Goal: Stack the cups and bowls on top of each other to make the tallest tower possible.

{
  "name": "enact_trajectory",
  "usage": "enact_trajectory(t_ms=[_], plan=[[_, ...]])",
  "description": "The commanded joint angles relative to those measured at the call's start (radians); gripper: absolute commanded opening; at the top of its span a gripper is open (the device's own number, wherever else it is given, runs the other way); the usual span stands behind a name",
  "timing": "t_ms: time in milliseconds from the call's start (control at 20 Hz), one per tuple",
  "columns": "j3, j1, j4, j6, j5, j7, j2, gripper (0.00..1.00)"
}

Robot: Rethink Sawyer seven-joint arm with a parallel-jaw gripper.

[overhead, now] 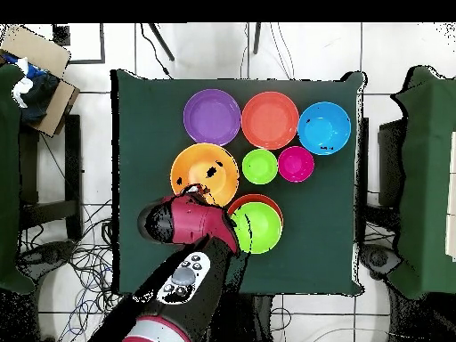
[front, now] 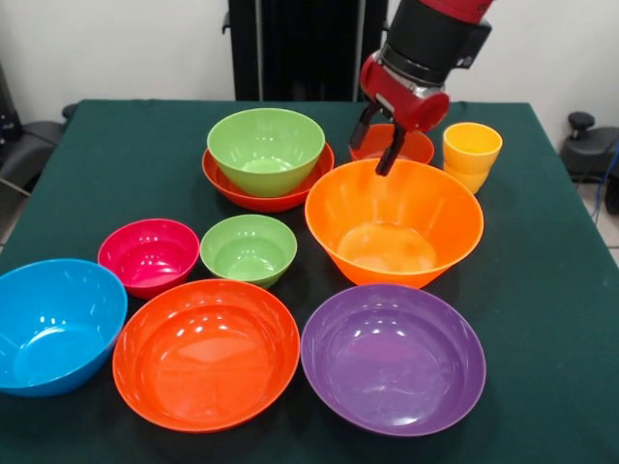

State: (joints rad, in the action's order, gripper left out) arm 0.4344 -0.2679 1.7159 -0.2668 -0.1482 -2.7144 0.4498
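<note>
My gripper [front: 373, 158] is open and empty, hanging over the far rim of the large orange bowl [front: 395, 224], which stands on the table. A small red-orange bowl [front: 411, 147] sits just behind the fingers. Stacked yellow-orange cups [front: 471, 155] stand to its right; the arm hides them in the overhead view. The tower is a medium lime green bowl [front: 266, 143] nested in a wide red-orange bowl [front: 261, 196], left of the gripper. In the overhead view the gripper [overhead: 191, 191] is at the orange bowl's [overhead: 205, 169] near rim, beside the tower [overhead: 256, 228].
Loose bowls stand at the front of the table: a small lime green bowl [front: 249, 248], magenta [front: 149, 255], blue [front: 53, 324], large red-orange [front: 206, 353] and purple [front: 393, 356]. The green table [front: 542, 290] has bare cloth at the right side.
</note>
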Motion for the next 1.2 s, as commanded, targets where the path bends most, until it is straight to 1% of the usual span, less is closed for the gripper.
enact_trajectory(t_ms=[50,350,850,950,1200], plan=[[-0.074,-0.016,-0.061,0.078,-0.024,-0.108,-0.097,1.0],[-0.061,-0.022,-0.081,0.08,-0.047,-0.119,-0.117,1.0],[-0.068,-0.017,-0.066,0.119,-0.039,-0.113,-0.124,1.0],[-0.068,-0.022,-0.049,0.111,-0.04,-0.117,-0.112,1.0],[-0.085,-0.02,-0.001,0.065,-0.03,-0.103,-0.047,1.0]])
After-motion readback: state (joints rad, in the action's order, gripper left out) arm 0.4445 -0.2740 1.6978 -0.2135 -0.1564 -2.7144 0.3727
